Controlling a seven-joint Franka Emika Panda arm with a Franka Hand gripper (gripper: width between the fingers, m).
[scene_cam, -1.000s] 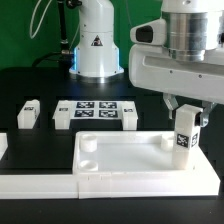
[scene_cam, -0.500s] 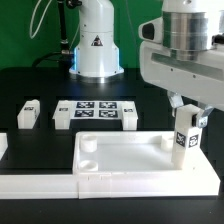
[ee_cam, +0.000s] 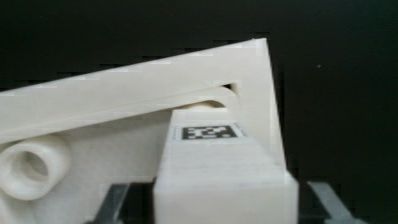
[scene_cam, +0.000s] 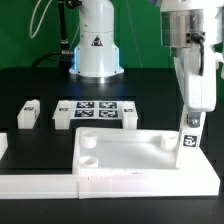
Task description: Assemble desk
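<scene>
The white desk top [scene_cam: 140, 160], a rimmed tray, lies at the front of the table. One white leg [scene_cam: 189, 135] stands upright at its near corner on the exterior view's right. My gripper [scene_cam: 190, 116] reaches down over the leg's upper end. In the wrist view the leg [ee_cam: 217, 165], with a small tag, lies over the corner of the desk top [ee_cam: 107, 110]. My fingers [ee_cam: 121, 200] stand on either side of the leg and hold it. Another leg [scene_cam: 27, 114] lies at the exterior view's left.
The marker board [scene_cam: 95, 113] lies behind the desk top. A low white border strip [scene_cam: 35, 182] runs along the front at the exterior view's left. The arm's white base [scene_cam: 98, 45] stands at the back.
The hand has turned about a sixth of a turn, from its broad side to its narrow side. The leg stays at the same corner.
</scene>
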